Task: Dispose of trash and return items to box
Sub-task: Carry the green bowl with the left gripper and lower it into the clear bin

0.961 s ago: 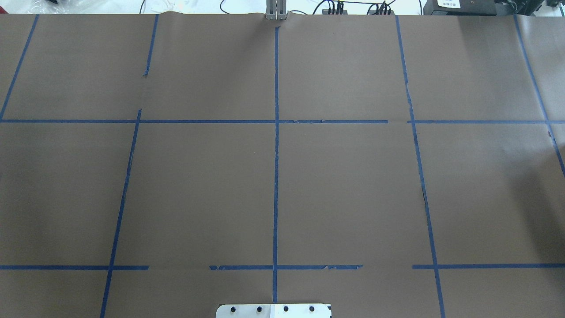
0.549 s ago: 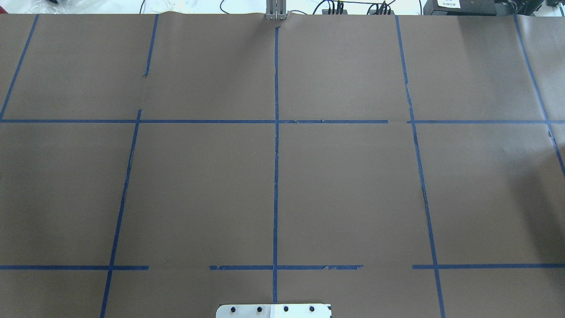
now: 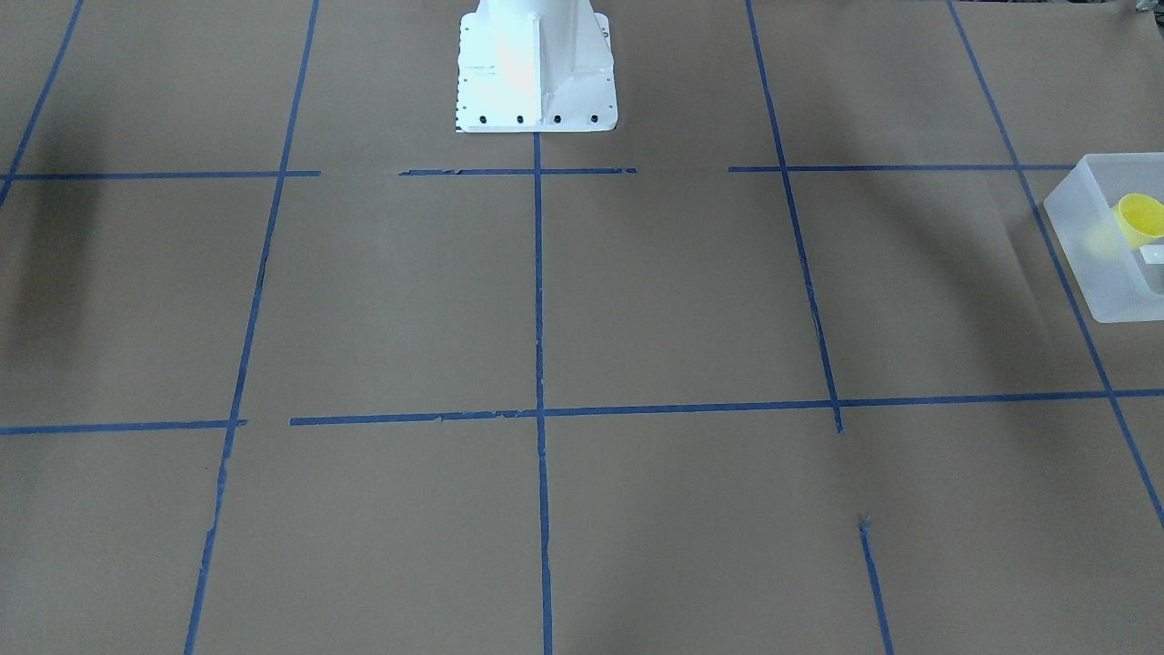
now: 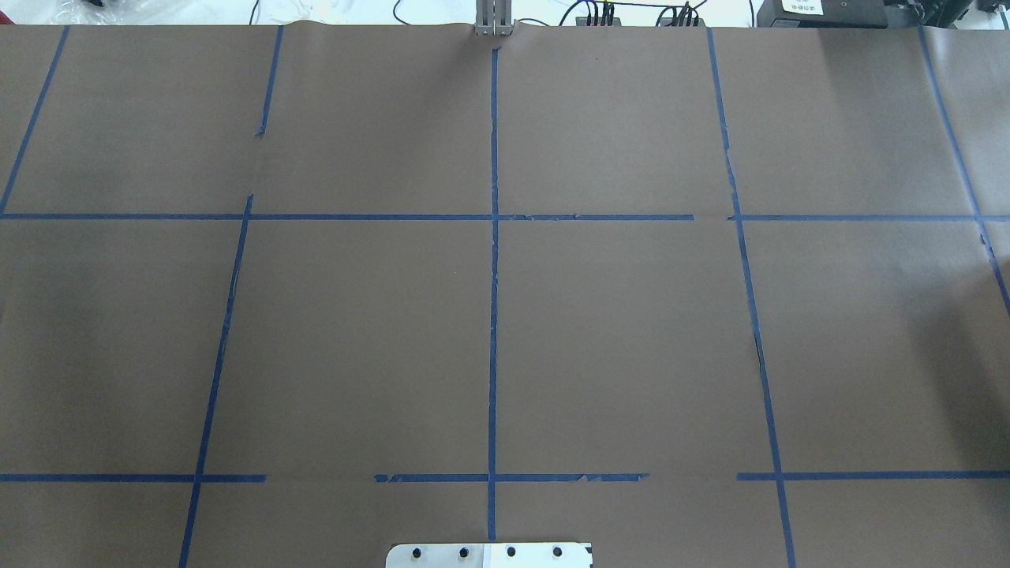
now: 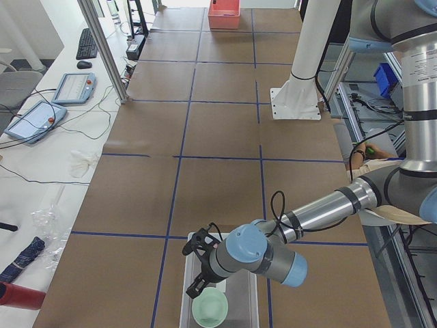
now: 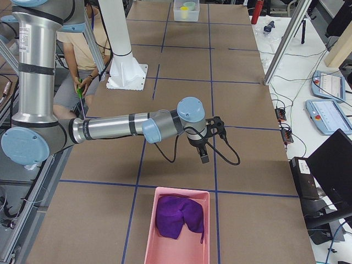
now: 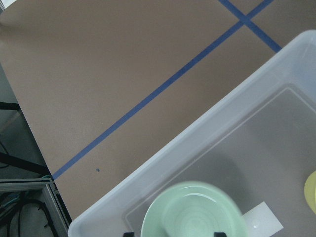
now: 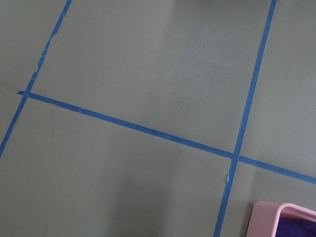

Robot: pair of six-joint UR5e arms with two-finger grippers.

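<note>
The frosted white box stands at the table's left end; it also shows in the exterior left view and the front view. The mint-green bowl lies inside it, as the exterior left view shows. The yellow cup is in the box too, at the left wrist view's right edge. My left gripper hangs just above the bowl, jaws wide apart, only its fingertips showing. My right gripper hovers over bare table near the pink bin; it is wide open.
A pink bin holding a purple cloth stands at the table's right end; its corner shows in the right wrist view. The white robot base is at the table's edge. A seated person is behind the robot.
</note>
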